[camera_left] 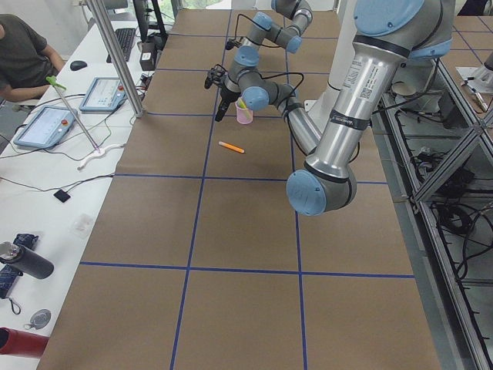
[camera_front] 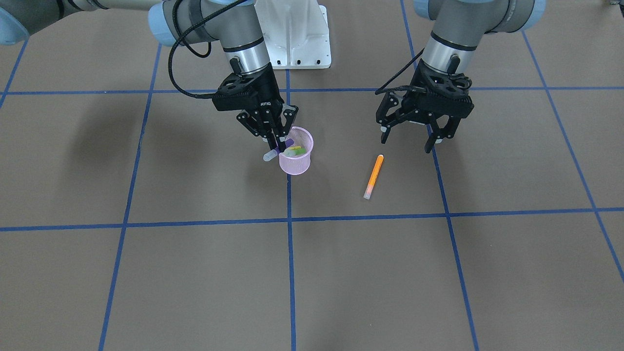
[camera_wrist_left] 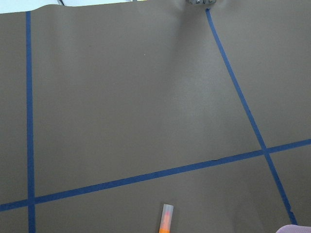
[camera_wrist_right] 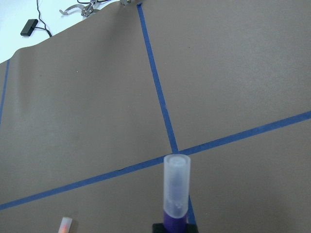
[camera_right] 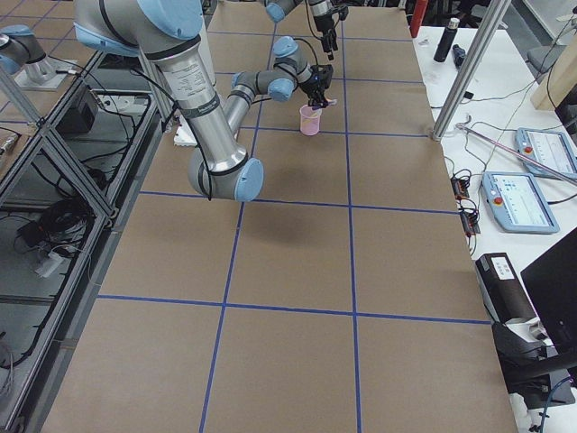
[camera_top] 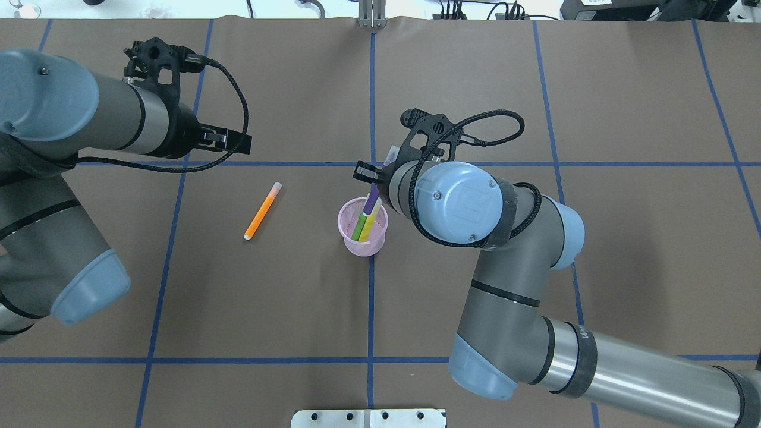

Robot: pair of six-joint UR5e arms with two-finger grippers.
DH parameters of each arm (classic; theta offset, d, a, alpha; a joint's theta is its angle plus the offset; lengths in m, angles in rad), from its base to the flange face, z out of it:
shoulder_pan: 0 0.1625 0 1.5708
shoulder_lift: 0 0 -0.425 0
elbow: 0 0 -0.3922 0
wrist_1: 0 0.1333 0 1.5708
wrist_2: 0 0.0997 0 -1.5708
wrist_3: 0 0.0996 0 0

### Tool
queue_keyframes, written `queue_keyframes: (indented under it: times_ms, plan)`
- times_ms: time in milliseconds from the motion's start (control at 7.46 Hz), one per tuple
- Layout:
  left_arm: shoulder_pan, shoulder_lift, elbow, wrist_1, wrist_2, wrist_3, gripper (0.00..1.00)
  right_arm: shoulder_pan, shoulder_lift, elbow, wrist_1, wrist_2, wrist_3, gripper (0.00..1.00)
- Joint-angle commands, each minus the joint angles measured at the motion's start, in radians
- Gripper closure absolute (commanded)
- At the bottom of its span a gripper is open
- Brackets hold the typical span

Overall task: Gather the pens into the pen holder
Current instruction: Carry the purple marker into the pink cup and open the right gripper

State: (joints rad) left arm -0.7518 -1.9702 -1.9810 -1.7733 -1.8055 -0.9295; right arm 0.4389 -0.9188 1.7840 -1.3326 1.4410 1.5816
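Pens already sit in the pink wire-mesh pen holder (camera_front: 295, 168): the green pen (camera_top: 358, 229) and the yellow pen (camera_top: 370, 221) lean side by side inside it. The holder stands upright on a blue tape line (camera_front: 291, 253) of the brown paper-covered table (camera_front: 195, 273). The right gripper (camera_front: 277, 145) hangs over the holder's rim with its fingers clamped on the purple pen (camera_front: 287, 143). That pen is tilted, its coloured end over the cup's mouth and its pale cap jutting out past the rim. The orange pen (camera_front: 374, 176) lies flat on the table, well apart from the holder. The left gripper (camera_front: 407, 144) hovers near it with its fingers spread wide and nothing between them.
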Motion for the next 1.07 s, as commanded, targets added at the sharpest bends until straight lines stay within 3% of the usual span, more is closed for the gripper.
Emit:
queue_keyframes:
  times_ms: [0,134,268,402,536,670,805,939]
  plan:
    - [0.0,0.001,0.005,0.0,0.0,0.0,0.02,-0.066,0.001,-0.008,-0.004,-0.106,0.018,1.0]
    - [0.0,0.001,0.005,-0.002,0.0,0.0,0.02,-0.086,-0.005,-0.008,-0.004,-0.137,0.018,1.0]
    - [0.0,0.001,0.005,-0.002,0.0,0.0,0.02,-0.086,-0.005,-0.006,-0.004,-0.137,0.017,0.81]
    - [0.0,0.001,0.005,-0.002,0.0,0.0,0.02,-0.086,-0.008,-0.008,-0.004,-0.139,0.017,0.13]
    - [0.003,-0.001,0.017,-0.002,0.002,0.0,0.01,-0.086,-0.008,-0.008,-0.029,-0.139,0.018,0.02]
    - [0.006,-0.012,0.045,-0.002,0.002,0.0,0.01,-0.086,-0.006,0.015,-0.051,-0.133,0.017,0.01]
    - [0.008,-0.022,0.074,0.003,0.0,0.012,0.02,-0.068,-0.021,0.058,-0.071,-0.085,0.011,0.01]
    - [0.008,-0.041,0.121,0.009,0.0,0.085,0.04,0.005,-0.052,0.067,-0.077,0.041,-0.003,0.01]
